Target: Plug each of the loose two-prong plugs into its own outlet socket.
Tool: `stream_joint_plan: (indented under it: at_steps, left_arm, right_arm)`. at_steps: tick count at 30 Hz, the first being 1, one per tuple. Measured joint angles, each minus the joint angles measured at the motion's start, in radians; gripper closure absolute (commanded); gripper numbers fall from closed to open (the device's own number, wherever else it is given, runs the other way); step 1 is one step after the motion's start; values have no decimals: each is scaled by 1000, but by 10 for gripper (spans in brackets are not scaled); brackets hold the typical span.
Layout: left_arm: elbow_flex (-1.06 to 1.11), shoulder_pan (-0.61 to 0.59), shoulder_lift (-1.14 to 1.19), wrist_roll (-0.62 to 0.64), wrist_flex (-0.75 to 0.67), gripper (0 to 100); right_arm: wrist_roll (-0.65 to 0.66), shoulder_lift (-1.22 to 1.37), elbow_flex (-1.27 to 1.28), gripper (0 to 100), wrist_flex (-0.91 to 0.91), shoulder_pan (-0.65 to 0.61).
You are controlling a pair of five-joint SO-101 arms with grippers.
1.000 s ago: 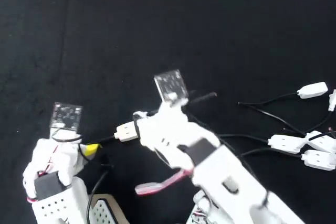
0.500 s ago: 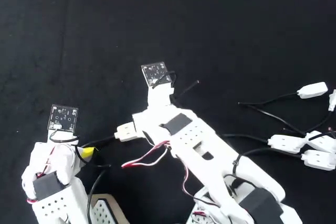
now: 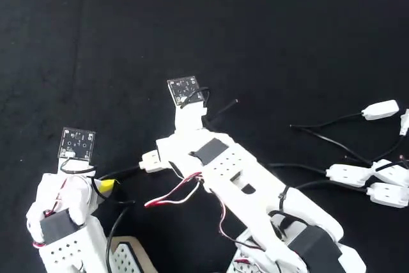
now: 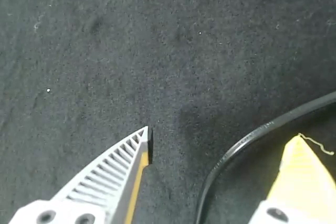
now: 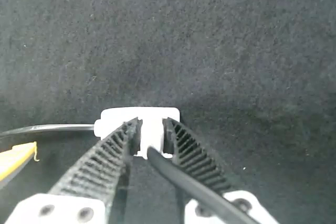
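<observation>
A white outlet socket (image 5: 139, 120) lies on the black cloth with its black cable (image 5: 47, 128) running off to one side. My right gripper (image 5: 151, 130) is shut on a plug, one ribbed finger on each side. In the high view the socket (image 3: 151, 160) sits left of centre at the tip of the right gripper (image 3: 161, 158). My left gripper (image 4: 223, 137) stands open just above the cloth, and a black cable (image 4: 237, 148) passes between its white finger and its yellow finger (image 4: 299, 174). In the high view the left gripper (image 3: 105, 187) is at the lower left, close to the socket's cable.
Several white connector pieces (image 3: 348, 174) with black cables lie at the right edge, one more (image 3: 381, 109) farther back. A thin black lead (image 3: 223, 108) lies beside the right arm. Square marker boards (image 3: 185, 89) top both wrists. The far half of the cloth (image 3: 192, 30) is bare.
The right arm has rolled its wrist and stretched lower over the table, its marker board moving left and back. The socket has hardly shifted. The left arm has stayed nearly still.
</observation>
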Motion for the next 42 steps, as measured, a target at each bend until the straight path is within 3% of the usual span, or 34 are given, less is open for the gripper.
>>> stream_joint_plan:
  at_steps: [21,28,39,42]
  left_arm:
    - [0,0,0,0,0,615]
    - [0,0,0,0,0,615]
    - [0,0,0,0,0,615]
    - [0,0,0,0,0,615]
  right_arm:
    - [-5,25,-8,987,43,-9]
    - [-5,262,-155,987,44,-80]
    - [-5,396,-336,987,233,-74]
    - [51,371,-338,987,299,-25]
